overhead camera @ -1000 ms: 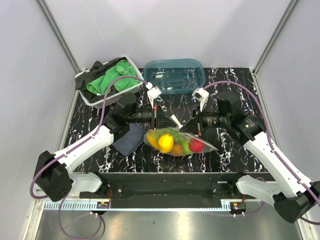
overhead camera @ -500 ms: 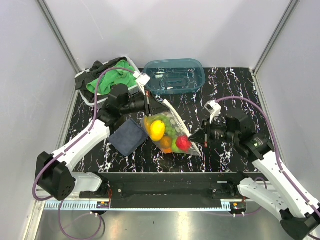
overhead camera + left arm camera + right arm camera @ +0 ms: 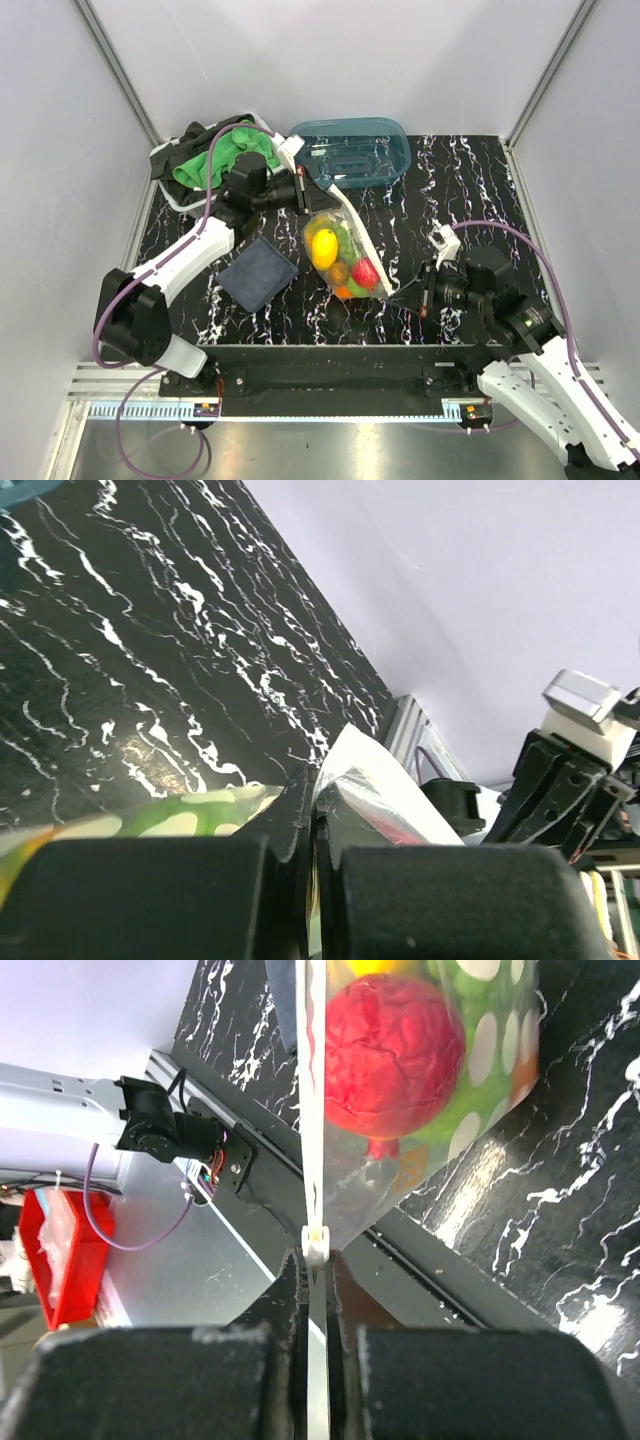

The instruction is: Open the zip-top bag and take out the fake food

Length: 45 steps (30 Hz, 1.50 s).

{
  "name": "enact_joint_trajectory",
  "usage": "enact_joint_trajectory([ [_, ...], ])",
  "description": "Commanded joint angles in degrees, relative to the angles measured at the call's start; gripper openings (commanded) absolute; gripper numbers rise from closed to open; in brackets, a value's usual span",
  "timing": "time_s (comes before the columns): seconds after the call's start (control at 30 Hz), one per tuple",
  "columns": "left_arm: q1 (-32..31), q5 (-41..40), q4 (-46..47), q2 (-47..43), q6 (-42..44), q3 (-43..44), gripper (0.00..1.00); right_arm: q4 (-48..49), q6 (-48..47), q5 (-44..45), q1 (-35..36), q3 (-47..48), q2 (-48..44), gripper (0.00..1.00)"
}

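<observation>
In the top view, the clear, floppy plastic zip-top bag (image 3: 345,255) with white dots is hanging stretched between the two arms, over the middle of the black marbled table (image 3: 470,200). The left gripper (image 3: 306,197) is pinching its far-left corner, close to the see-through teal plastic tub (image 3: 350,152). The right gripper (image 3: 418,298) is pinching its near-right end. A second ago the bag was lying sideways. Now the left arm is reaching farther away and the right arm is pulling nearer, so the bag is being tugged long. The shiny plastic fake food (image 3: 325,245), yellow, green, orange and red, is all sitting inside still.

In the left wrist view, the black fingers (image 3: 150,900) are squeezing tight on a fold of the bag.

In the right wrist view, the fingers are squeezing tight on the zip strip (image 3: 312,1110), just under a small white tab (image 3: 316,1243). This looks like the opening pull, but I cannot tell if the zip is parting.
</observation>
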Motion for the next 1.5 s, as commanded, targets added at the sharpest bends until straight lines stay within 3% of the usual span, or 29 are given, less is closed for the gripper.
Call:
enact_joint_trajectory([
  [0.0, 1.8, -1.77, 9.59, -0.18, -1.31, 3.3, 0.0, -5.3, 3.7, -2.66, 0.22, -1.38, -0.01, 0.0],
  [0.03, 1.8, -1.16, 9.41, -0.09, -1.31, 2.6, 0.0, -5.39, 3.09, -1.88, 0.22, -1.2, 0.77, 0.01],
  [0.1, 1.54, 1.12, 7.66, 0.61, -0.79, 2.51, 0.0, -6.35, 1.6, 0.66, 0.22, 2.3, 2.88, 0.16],
  [0.13, 1.28, 1.74, 7.31, 0.52, -0.53, 1.81, 0.0, -6.7, 0.29, 3.38, 0.22, 4.14, 5.85, 0.38],
  [0.23, 0.92, 2.71, 7.39, -0.97, 0.62, 0.14, 0.0, -8.89, -3.23, 7.86, 0.13, 13.62, 14.27, 0.63],
  [0.43, 0.92, 7.98, 10.29, -1.85, 0.36, -2.5, 0.0, -12.85, -11.41, 9.11, 0.13, 32.25, 29.06, 0.74],
  [0.73, 0.92, 10.8, 12.83, -2.2, 0.01, -4.0, 0.0, -15.76, -19.59, 8.94, -3.64, 39.05, 38.92, 0.7],
  [0.9, 0.92, 12.29, 13.45, -2.11, -0.17, -4.61, 0.0, -15.06, -19.15, 3.06, -9.27, 39.23, 39.98, 0.51],
  [1.2, 0.84, 13.09, 15.21, -0.97, -2.45, -4.7, 0.0, -8.75, -18.98, -9.5, -9.27, 30.81, 38.84, 0.44],
  [1.47, 0.84, 13.26, 15.3, -1.24, -4.04, -4.52, 0.0, -4.43, -17.66, -10.48, -9.18, 24.56, 37.61, 0.38],
])
